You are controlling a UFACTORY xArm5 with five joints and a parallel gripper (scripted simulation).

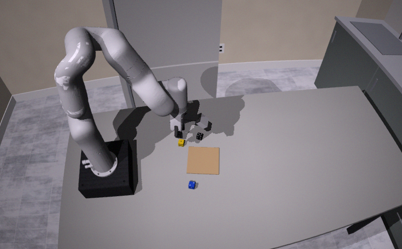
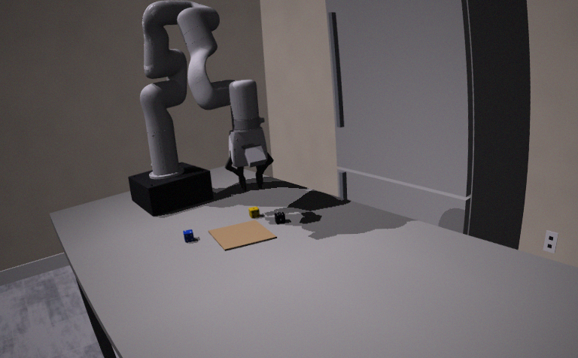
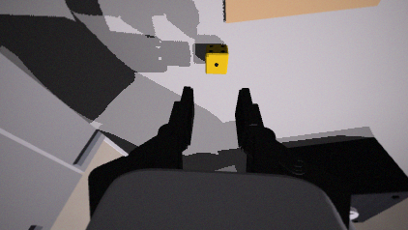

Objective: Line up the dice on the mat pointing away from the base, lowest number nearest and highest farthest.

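So the xArm Gripper [image 1: 178,135] [image 2: 251,187] [image 3: 215,100] is hovering part-open, empty. In the top view, yellow die [image 1: 181,142] [image 2: 254,212] [image 3: 217,63]'s sitting at the mat [image 1: 203,160] [image 2: 241,235] [image 3: 295,9]'s 10 o'clock, black die [image 1: 199,136] [image 2: 279,217] 12, blue die [image 1: 191,184] [image 2: 188,235] 7.

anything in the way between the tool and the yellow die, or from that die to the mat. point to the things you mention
Nothing visible stands between the tool [image 1: 178,131] [image 2: 251,186] [image 3: 216,89] and the yellow cube die [image 1: 181,142] [image 2: 254,212] [image 3: 217,63], or between that die and the flat tan square mat [image 1: 203,160] [image 2: 242,235] [image 3: 300,7].

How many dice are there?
3: a yellow die and a black die beyond one mat edge, a blue die off the opposite edge. No others show.
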